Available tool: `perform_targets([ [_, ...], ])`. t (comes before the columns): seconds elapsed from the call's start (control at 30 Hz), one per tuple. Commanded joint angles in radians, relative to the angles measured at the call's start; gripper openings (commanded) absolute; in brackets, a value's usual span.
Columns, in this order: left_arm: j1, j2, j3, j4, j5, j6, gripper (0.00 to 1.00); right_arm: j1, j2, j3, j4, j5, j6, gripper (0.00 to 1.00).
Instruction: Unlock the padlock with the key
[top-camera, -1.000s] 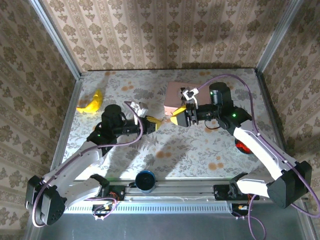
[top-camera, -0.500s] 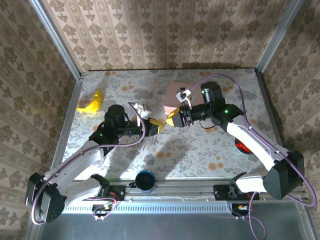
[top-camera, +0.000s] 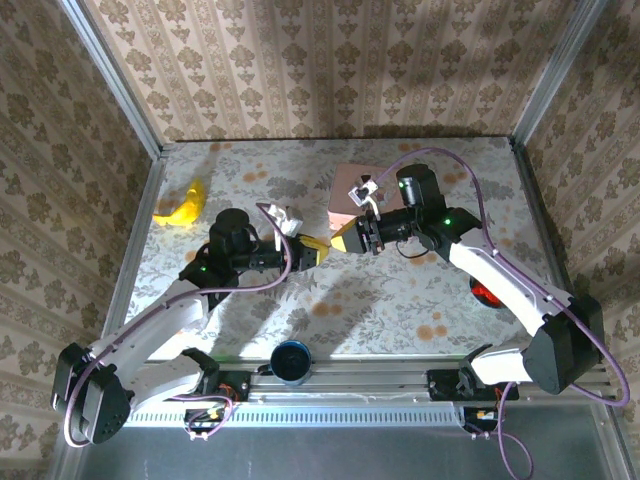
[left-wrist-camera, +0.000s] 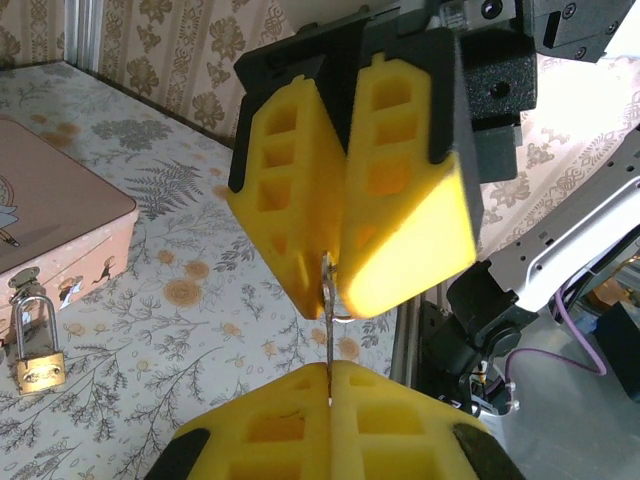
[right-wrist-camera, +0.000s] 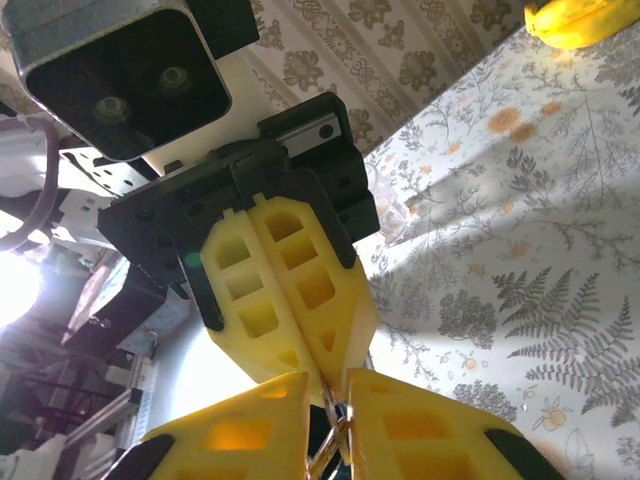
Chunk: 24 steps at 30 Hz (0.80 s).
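The key (left-wrist-camera: 328, 335) is a thin metal blade seen edge-on, spanning the gap between the two grippers above the table. My left gripper (left-wrist-camera: 330, 368) is shut on its lower end. My right gripper (left-wrist-camera: 331, 298) faces it tip to tip, its yellow pads closing on the key's ring end. In the right wrist view the key (right-wrist-camera: 335, 440) and its ring sit between my right gripper (right-wrist-camera: 328, 385), with the left fingers (right-wrist-camera: 290, 290) just above. From above, the left gripper (top-camera: 318, 250) and right gripper (top-camera: 343, 238) meet mid-table. The small brass padlock (left-wrist-camera: 38, 350) lies on the table by the pink box (left-wrist-camera: 50, 220).
The pink box (top-camera: 350, 190) sits behind the right gripper. A yellow banana (top-camera: 183, 205) lies at the far left. A dark cup (top-camera: 292, 360) stands at the near edge between the arm bases, and a red object (top-camera: 487, 293) lies under the right arm. Patterned walls enclose the table.
The right arm has moved left to meet the left gripper, and its jaws are closing on the key's ring end. The left gripper has stayed shut and almost still.
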Motion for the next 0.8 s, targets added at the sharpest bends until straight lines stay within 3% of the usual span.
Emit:
perform_targets([
  [0.0, -0.002, -0.002, 0.021, 0.038, 0.006, -0.011, 0.00, 0.005, 0.002, 0.017, -0.024, -0.003, -0.021, 0.13],
  [0.13, 0.004, -0.011, 0.016, 0.038, 0.004, -0.016, 0.00, 0.005, -0.004, 0.018, -0.026, 0.009, -0.025, 0.00],
  [0.27, 0.020, -0.026, 0.013, 0.012, -0.050, -0.043, 0.00, 0.005, -0.015, 0.014, -0.025, 0.045, -0.026, 0.00],
  [0.37, 0.041, -0.061, 0.012, -0.018, -0.098, -0.043, 0.33, 0.004, -0.027, 0.014, -0.016, 0.146, 0.025, 0.00],
  [0.5, 0.039, -0.145, -0.003, -0.076, -0.260, 0.035, 0.43, -0.016, -0.031, 0.039, -0.028, 0.228, 0.178, 0.00],
  [0.63, -0.005, -0.211, -0.016, -0.108, -0.430, 0.202, 0.49, -0.045, -0.019, 0.073, -0.093, 0.264, 0.357, 0.00],
  [0.77, -0.193, -0.242, -0.073, -0.005, -0.640, 0.630, 0.50, -0.083, -0.011, 0.073, -0.114, 0.240, 0.515, 0.00],
])
